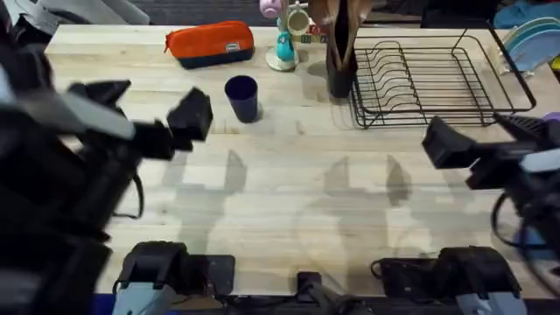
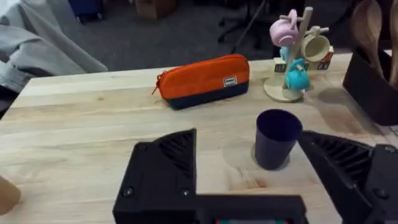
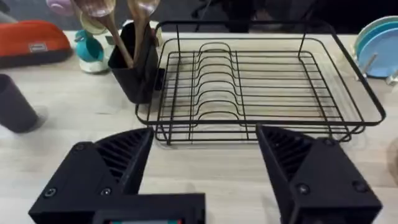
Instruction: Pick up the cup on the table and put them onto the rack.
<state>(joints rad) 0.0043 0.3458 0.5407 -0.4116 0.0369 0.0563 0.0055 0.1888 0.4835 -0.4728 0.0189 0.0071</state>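
Left hand (image 2: 249,180) spread wide, holding nothing | cup (image 2: 277,138) upright on desk (image 2: 74,137), just ahead between my fingers, slightly toward the right one | right hand (image 3: 205,180) wide open, empty, facing rack (image 3: 249,81) | left arm nearer; I'd grab with it.

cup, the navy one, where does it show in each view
Overhead: the cup stands upper middle, left of the rack.
Left wrist: the cup stands right of centre, between the open fingers.
Right wrist: the cup sits at the left edge.
Shared landmark: the orange pencil case, behind the cup.
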